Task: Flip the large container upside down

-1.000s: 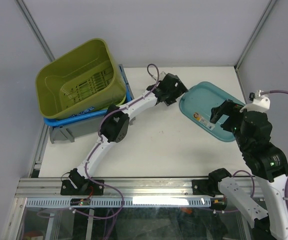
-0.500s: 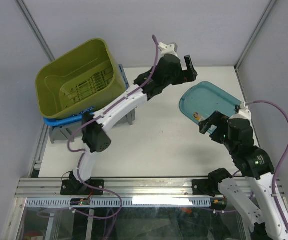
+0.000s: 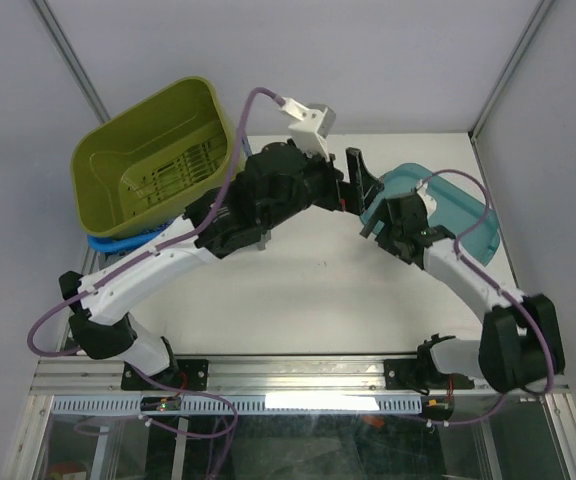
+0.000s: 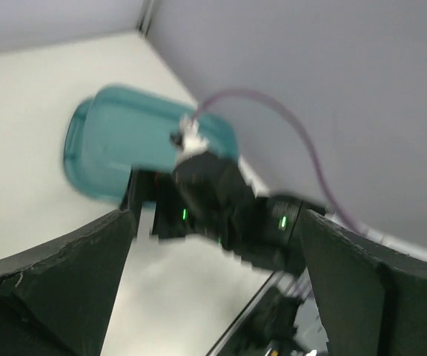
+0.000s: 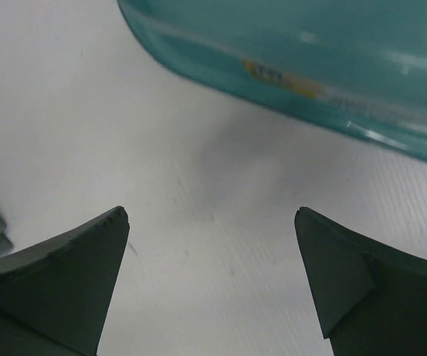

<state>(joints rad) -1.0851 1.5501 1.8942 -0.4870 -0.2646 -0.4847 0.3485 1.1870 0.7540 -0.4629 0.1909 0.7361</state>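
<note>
Left fingers point(image 4: 50, 289): spread wide with nothing between them and touching nothing. They are raised above the surface point(image 3: 308, 285) and point right, toward the other arm's wrist.
Right fingers point(image 5: 47, 285): also spread wide and empty. They hang low over bare white surface, with the teal tub's point(image 5: 332, 52) labelled wall just beyond their tips.
Large container point(image 3: 262, 237): the teal tub, at the far right of the surface. It is mostly in view, partly behind the right arm. Neither pair of fingers touches it.
Lime-green tub point(image 3: 153, 160): the top of the stack at the far left, tilted, with its open mouth facing up and to the near side.
Blue tub point(image 3: 103, 242): a thin edge shows beneath the green one.
Teal tub, from above: at the far right, just beside the right fingers.
</note>
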